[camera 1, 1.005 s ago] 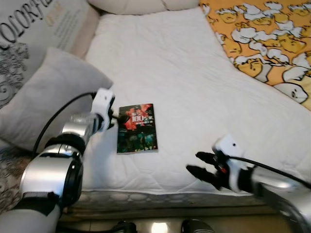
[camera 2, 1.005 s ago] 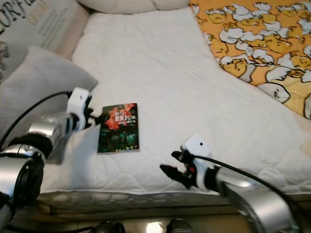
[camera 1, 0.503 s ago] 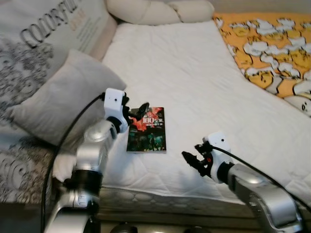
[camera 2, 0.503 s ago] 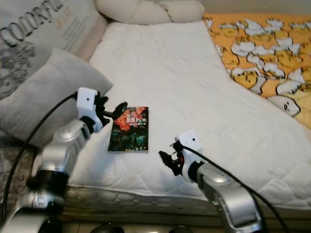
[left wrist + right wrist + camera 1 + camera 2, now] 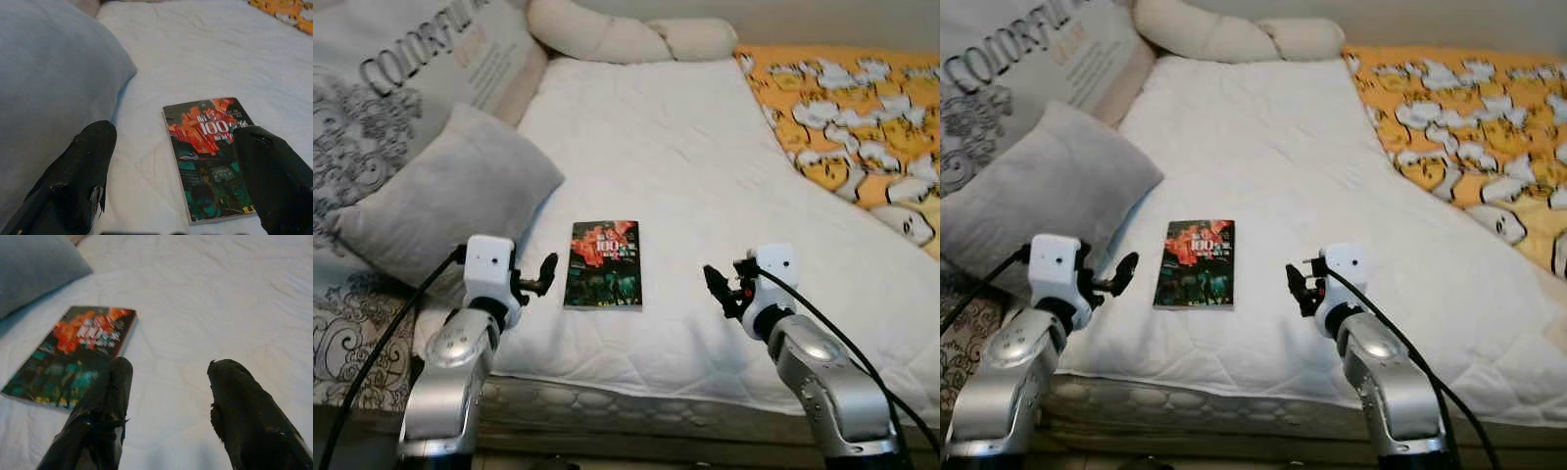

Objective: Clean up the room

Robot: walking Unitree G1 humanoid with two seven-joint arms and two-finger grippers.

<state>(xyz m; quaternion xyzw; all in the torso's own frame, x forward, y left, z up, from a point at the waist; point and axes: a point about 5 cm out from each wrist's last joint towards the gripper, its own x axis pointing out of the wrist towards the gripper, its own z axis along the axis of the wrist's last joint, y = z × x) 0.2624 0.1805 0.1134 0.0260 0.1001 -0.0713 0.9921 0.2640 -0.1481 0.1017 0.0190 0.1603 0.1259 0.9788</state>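
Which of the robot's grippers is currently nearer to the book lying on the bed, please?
Left. The left gripper hovers open just off the book's left edge; the right gripper, also open, sits farther off past its right edge.

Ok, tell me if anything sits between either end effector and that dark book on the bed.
Nothing visible does. The dark paperback book with the red cover art lies flat on the white quilted mattress, with bare sheet between it and the open left end effector and the open right end effector. The grey pillow lies off to the side.
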